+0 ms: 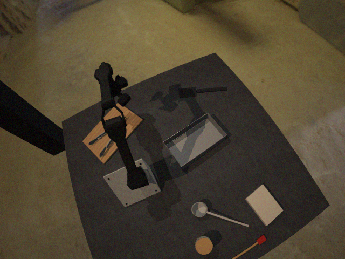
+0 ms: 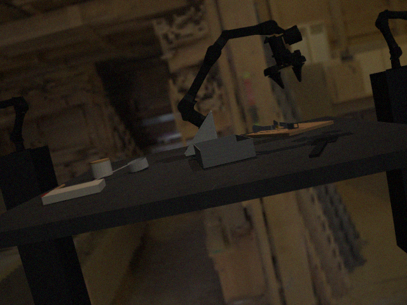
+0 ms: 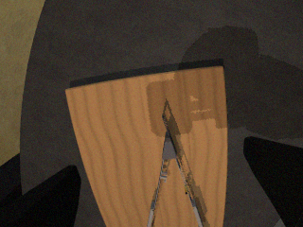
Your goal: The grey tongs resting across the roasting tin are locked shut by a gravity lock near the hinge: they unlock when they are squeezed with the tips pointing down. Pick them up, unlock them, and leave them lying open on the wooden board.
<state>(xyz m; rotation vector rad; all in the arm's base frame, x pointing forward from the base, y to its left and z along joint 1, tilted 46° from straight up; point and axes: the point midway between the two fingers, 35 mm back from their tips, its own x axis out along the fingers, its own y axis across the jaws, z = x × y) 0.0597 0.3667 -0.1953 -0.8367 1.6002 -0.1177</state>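
The grey tongs [image 1: 95, 140] [image 2: 290, 125] [image 3: 169, 150] lie on the wooden board [image 1: 135, 122] [image 2: 317, 124] [image 3: 123, 142]. Their two arms spread apart in a narrow V away from the hinge end, so they stand open. In the top view the arm hides their middle. My gripper [image 2: 291, 84] [image 3: 163, 162] is wide open and empty, well above the board, fingers pointing down, with nothing between them. In the wrist view its fingers stand left and right of the tongs, not touching them. The roasting tin [image 1: 208, 136] [image 2: 226, 152] has nothing resting across it.
A dark spatula [image 1: 187, 92] lies behind the tin. A ladle-like cup with a long handle [image 1: 199, 209] [image 2: 138, 164], a pale block [image 1: 264, 204] [image 2: 74, 192], a round tan-topped pot [image 1: 204, 245] [image 2: 101, 168] and a red-tipped stick [image 1: 261, 239] are on the table's other side.
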